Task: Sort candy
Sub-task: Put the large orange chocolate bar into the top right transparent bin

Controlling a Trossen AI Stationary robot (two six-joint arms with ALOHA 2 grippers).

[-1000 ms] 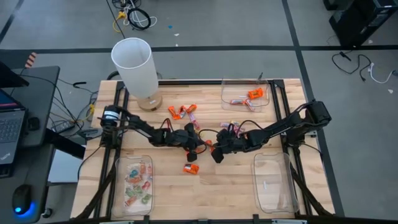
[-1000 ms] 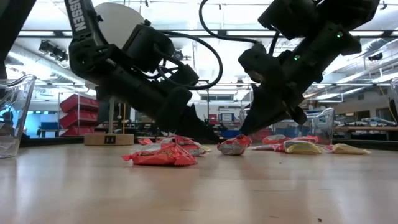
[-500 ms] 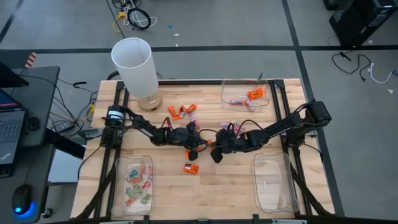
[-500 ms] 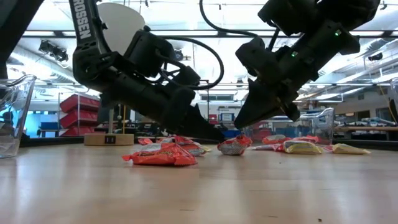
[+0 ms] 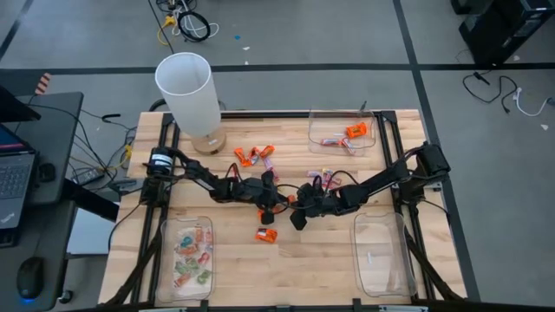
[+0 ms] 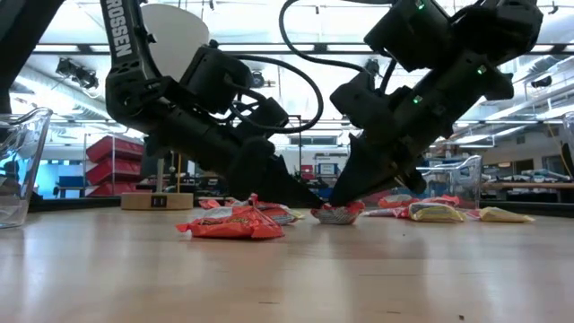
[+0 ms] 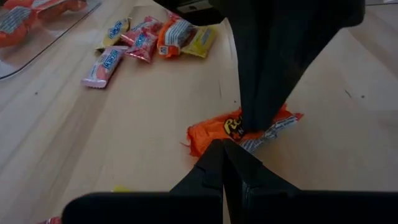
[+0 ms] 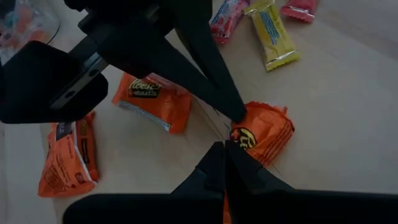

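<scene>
An orange wrapped candy (image 7: 219,128) lies flat on the wooden table at its middle, also seen in the low view as the orange candy (image 6: 336,213). My left gripper (image 7: 222,143) reaches in from the table's left, shut, with its tip at one edge of this candy. My right gripper (image 8: 224,145) reaches in from the right, shut, slanting down onto the same candy. More candy lies around: an orange piece (image 5: 265,235) nearer the front, two orange pieces (image 8: 151,99) beside it, and pink and yellow ones (image 7: 149,38) farther off. My left gripper touches the candy's long side with its shut fingertips (image 8: 236,114), slanting down from the table's left. The candy lies flat on the table. My right gripper presses its shut fingertips (image 7: 254,119) down on the candy's top face (image 7: 231,126), slanting down from the table's right.
A white cylinder (image 5: 186,88) stands at the far left. A clear tray (image 5: 368,137) at the far right holds some candy, and another tray (image 5: 165,251) at the near left holds several. A third clear tray (image 5: 381,253) sits at the near right. Loose candy (image 5: 256,156) lies behind the grippers.
My right gripper has come down and a little toward the table's left, onto the orange candy, still shut. My left gripper has stayed where it was and rolled slightly. The candy has kept its place on the table.
</scene>
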